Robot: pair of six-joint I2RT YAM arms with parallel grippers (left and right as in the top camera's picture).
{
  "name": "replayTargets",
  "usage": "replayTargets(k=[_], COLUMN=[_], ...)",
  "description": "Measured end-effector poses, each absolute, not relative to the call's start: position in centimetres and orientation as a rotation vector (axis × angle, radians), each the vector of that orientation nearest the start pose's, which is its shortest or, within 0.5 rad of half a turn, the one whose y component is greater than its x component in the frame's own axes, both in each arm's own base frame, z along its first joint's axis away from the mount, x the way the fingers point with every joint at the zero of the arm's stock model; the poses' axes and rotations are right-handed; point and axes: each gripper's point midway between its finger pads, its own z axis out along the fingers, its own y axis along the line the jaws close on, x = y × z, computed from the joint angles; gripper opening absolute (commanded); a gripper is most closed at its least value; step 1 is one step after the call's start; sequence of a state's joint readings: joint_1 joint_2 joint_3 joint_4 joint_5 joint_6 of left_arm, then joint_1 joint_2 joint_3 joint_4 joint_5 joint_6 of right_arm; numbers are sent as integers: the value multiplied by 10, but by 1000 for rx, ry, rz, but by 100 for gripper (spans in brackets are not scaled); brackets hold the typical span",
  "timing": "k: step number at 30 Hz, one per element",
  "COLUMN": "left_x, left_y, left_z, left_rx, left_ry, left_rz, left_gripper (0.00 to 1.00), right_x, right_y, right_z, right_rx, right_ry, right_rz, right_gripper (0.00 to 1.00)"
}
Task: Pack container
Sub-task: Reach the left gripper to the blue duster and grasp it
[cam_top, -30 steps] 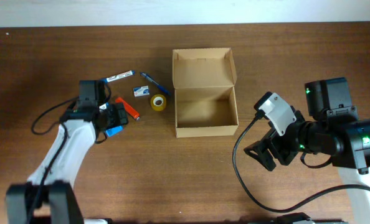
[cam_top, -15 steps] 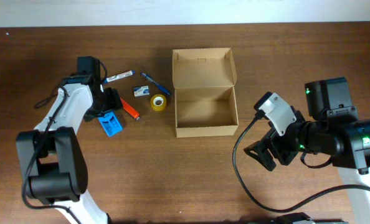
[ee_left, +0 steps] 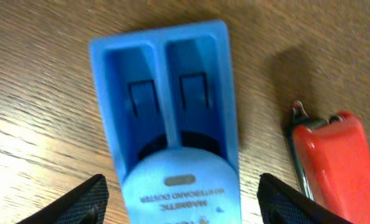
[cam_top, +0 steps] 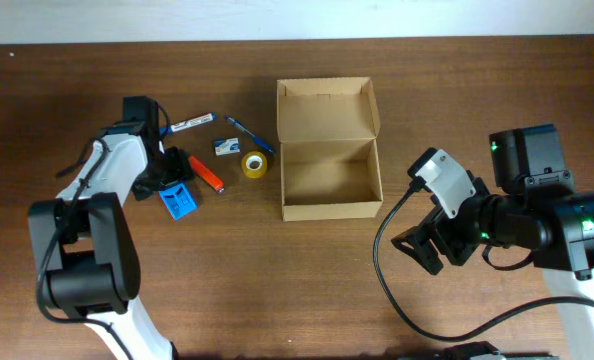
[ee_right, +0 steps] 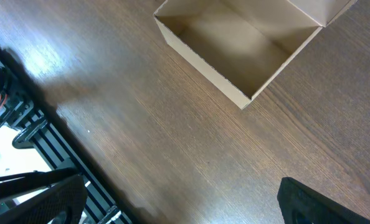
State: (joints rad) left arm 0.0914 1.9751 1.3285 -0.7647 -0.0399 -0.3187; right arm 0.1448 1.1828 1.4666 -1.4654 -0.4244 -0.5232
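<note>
Tan cardboard container (cam_top: 329, 150) sits near the middle of the table (cam_top: 277, 300), open and empty. Its flap lid (cam_top: 327, 108) is laid back toward the far table edge, with a strip of bare wood between them. Bare wood runs all along the container's near wall and its right side, up to the right gripper (cam_top: 422, 250). That gripper hangs well apart from the container, its fingers spread wide over bare wood and grasping nothing.

On the container's left the room is tighter. A yellow tape roll (cam_top: 254, 164) lies near that wall, with a blue pen (cam_top: 247, 130), a small white packet (cam_top: 226, 147) and a marker (cam_top: 190, 124) farther out.

The left gripper (cam_top: 175, 176) is over a blue board duster (ee_left: 166, 112). Its fingers (ee_left: 73, 202) are parted on either side of the duster and not pressing it. An orange tool (ee_left: 331, 165) lies just beside the duster.

In the left wrist view the frame cuts off the duster's near end and part of the orange tool. In the right wrist view the container's lid runs out of the top. The packet's print is too small to read.
</note>
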Motion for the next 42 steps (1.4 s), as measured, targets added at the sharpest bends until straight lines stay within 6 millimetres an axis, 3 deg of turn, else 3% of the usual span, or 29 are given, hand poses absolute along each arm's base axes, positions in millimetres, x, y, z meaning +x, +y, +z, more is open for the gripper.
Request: replayTargets(k=[8,11,16,25,34,38,42], left_x=[396,393,394,394,393,392,381], left_y=[45,45,44,44,44,44,43], left_z=[9,-1,-1,-1,-1,-1,0], left_rx=[-634,-648,-656,-656,-655,-657,-666], left_ry=[2901,2925,2923,2923,2923,2929,2978], left_rz=[35,44,40,40,41,41,52], left_gripper=[74,67,55,45,20,2,2], right_x=[213,213,213,213,213,213,213], right_y=[103,103,103,103,103,103,103], right_z=[271,271,271,271,271,271,271], right_rx=[-973,-973,-973,-973,-973,-973,-973], right_ry=[2464,2464,2464,2464,2463,2464,2464], right_rz=[462,462,462,463,462,462,462], right_gripper=[99,99,99,99,99,99,99])
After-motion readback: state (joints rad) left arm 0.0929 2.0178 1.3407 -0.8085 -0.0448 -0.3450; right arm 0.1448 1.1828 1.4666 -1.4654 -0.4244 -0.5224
